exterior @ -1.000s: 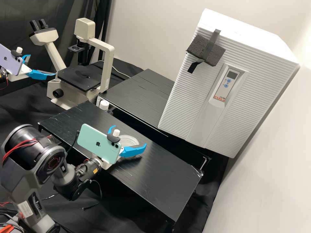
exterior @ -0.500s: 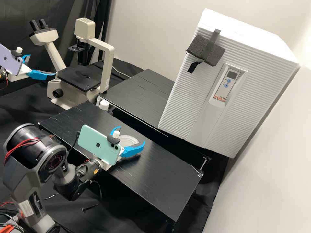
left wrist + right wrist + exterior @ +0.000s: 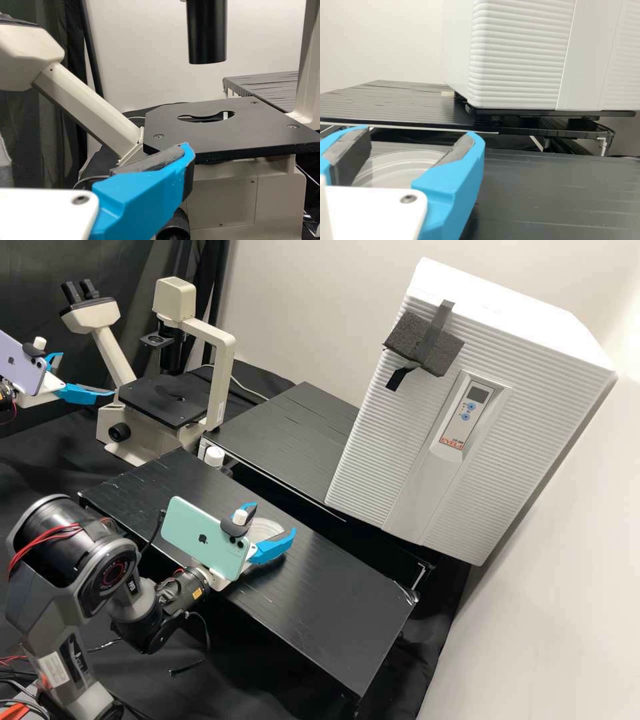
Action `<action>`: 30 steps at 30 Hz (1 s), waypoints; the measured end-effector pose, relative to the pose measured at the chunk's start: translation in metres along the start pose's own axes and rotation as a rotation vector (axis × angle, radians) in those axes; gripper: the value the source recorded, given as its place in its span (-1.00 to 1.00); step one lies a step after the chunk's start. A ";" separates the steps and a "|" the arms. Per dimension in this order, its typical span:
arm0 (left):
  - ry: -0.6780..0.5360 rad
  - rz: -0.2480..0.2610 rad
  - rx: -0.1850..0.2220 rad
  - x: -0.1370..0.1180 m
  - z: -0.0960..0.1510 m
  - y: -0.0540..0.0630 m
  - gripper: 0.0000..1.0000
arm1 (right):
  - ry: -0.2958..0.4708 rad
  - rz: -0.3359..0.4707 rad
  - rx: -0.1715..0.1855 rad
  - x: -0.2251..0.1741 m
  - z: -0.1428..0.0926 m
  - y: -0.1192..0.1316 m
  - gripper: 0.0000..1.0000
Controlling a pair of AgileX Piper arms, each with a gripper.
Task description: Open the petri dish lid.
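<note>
Near table: black top, scuffed and lined with pale streaks; crumpled shiny covering at its right corner. The dish, clear and round, lies on this top. The right gripper is low around the dish, one finger on either side; whether the pads touch its rim, I cannot tell. The left gripper is released, fingers spread, at the far left, beside the microscope. Far table: black, streaked, bearing the white cabinet at right; dark foam is taped to the cabinet's ribbed front. Room: pale wall behind, black curtain at far left, black cloth below the microscope.
</note>
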 end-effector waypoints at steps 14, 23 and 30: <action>0.000 0.000 0.000 0.000 0.000 0.000 1.00 | -0.001 0.004 0.007 0.000 -0.001 -0.001 1.00; 0.000 0.000 0.000 0.000 0.000 0.000 1.00 | 0.001 0.003 0.006 0.000 -0.001 -0.001 1.00; 0.000 0.000 0.000 0.000 0.000 0.000 1.00 | 0.007 -0.003 0.003 0.000 -0.002 -0.001 1.00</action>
